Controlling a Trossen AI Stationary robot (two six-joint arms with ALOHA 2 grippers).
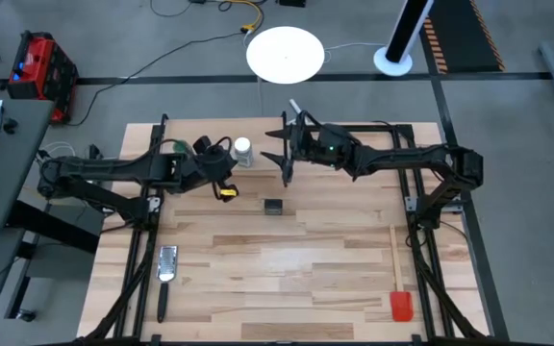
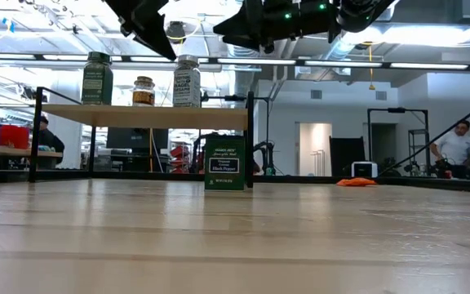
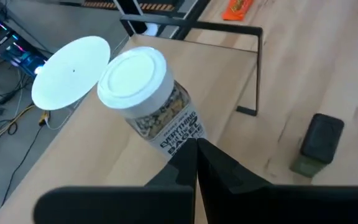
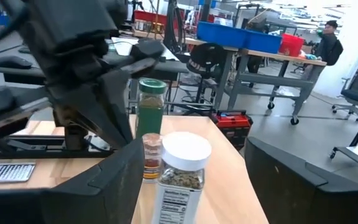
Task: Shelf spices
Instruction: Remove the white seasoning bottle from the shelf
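Note:
Three spices stand on the shelf (image 2: 145, 117): a green-lidded jar (image 2: 97, 79), a brownish jar (image 2: 144, 91) and a clear jar with a white lid (image 2: 187, 82). The black tin (image 1: 273, 206) stands on the table in front of the shelf. My left gripper (image 3: 194, 152) is shut, hovering close to the white-lidded jar (image 3: 145, 93) from the table's left. My right gripper (image 4: 191, 186) is open and level, coming from the right. Its fingers point at that jar (image 4: 182, 168), still a little short of it. My left gripper's shut fingertips (image 3: 197, 149) point slantwise down at the white-lidded jar's side. They lie in front of the jar's label in the wrist view, and I cannot tell whether they touch it. The jar stands upright on the shelf plank (image 3: 222, 68).
A grater with a black handle (image 1: 166, 264) lies near the table's left front. A red-headed spatula (image 1: 398, 288) lies at the right front. An orange tag (image 2: 356, 181) lies past the shelf's right end. People are at benches in the room behind.

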